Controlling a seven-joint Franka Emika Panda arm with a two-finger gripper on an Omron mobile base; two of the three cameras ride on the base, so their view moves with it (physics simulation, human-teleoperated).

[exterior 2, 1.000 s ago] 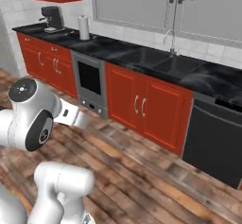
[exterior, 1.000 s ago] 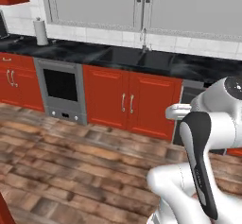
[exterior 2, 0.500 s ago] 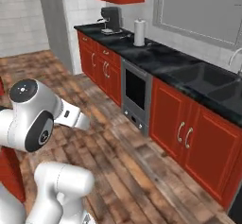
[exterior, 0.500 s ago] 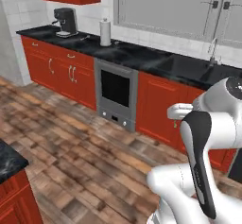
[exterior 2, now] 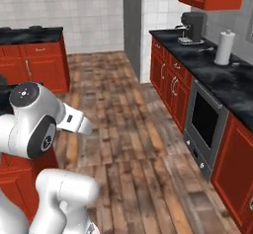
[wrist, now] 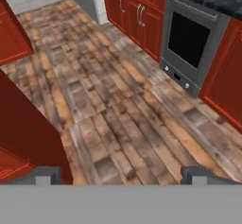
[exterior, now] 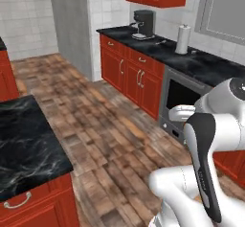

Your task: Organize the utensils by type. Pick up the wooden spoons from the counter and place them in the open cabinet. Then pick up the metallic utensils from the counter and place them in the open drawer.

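base has swung left: my views now reach the coffee machine (exterior: 143,23) end of the surface (exterior: 191,61). gripper (wrist: 123,175) wide open, empty. can't make out utensils yet.

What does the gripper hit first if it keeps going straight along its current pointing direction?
Probably the wooden plank floor: the gripper points down at bare boards, fingertips apart, nothing between them. The oven sits off to the side. Depth is unclear.
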